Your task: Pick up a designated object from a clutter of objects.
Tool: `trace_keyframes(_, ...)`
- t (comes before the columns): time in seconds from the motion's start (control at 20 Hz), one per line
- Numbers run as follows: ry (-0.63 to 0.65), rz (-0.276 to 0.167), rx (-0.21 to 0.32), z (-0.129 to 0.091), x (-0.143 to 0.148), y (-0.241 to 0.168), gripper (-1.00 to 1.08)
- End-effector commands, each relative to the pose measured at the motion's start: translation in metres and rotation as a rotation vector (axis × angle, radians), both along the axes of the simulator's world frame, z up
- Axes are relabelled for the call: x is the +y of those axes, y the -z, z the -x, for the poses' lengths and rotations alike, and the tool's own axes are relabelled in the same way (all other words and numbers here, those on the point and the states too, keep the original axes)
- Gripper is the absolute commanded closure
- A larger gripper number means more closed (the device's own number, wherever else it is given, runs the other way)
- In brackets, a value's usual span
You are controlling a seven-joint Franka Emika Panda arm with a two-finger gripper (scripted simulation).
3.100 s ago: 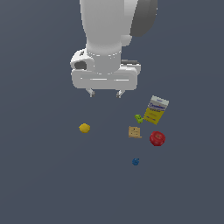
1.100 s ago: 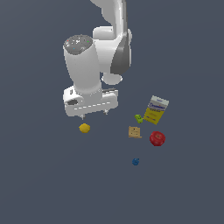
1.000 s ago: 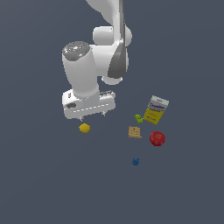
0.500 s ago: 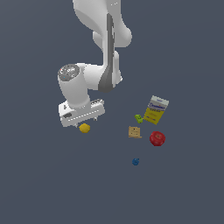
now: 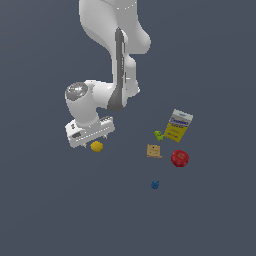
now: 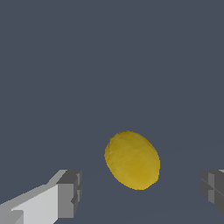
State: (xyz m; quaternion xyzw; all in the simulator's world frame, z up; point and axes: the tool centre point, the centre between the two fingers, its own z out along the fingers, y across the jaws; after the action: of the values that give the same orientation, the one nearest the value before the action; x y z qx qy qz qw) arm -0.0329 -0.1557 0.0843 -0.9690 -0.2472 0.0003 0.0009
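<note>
Lemon [image 6: 132,159] sits alone on the worktop [image 5: 60,210], directly under our gripper [image 6: 142,194]. Jaws are wide apart, 1 finger [image 6: 69,192] either side, gripping nothing. We judge it light, firm, rounded and liable to roll, so pinch across its short middle. Apple [image 5: 179,158], box [image 5: 178,125], cracker [image 5: 154,151], green bit [image 5: 158,135] and blue bit [image 5: 155,185] lie well apart; nothing blocks.

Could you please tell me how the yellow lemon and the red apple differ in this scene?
The lemon is yellow and oval; the apple is red and rounder. The lemon looks smaller than the apple. The lemon lies apart under the open gripper, while the apple sits among the clutter at the exterior view's right. Both rest on the grey surface.
</note>
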Motion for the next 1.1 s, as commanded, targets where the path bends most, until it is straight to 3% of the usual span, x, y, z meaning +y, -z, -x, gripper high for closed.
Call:
trace_keyframes(0.0,-0.011,0.001,-0.001,0.002,-0.003,0.004,-0.92)
trace_keyframes(0.4,-0.012,0.001,0.000,0.003,-0.003,0.010,-0.92)
trace_keyframes(1.05,-0.014,0.002,-0.001,0.004,-0.004,0.055,-0.92)
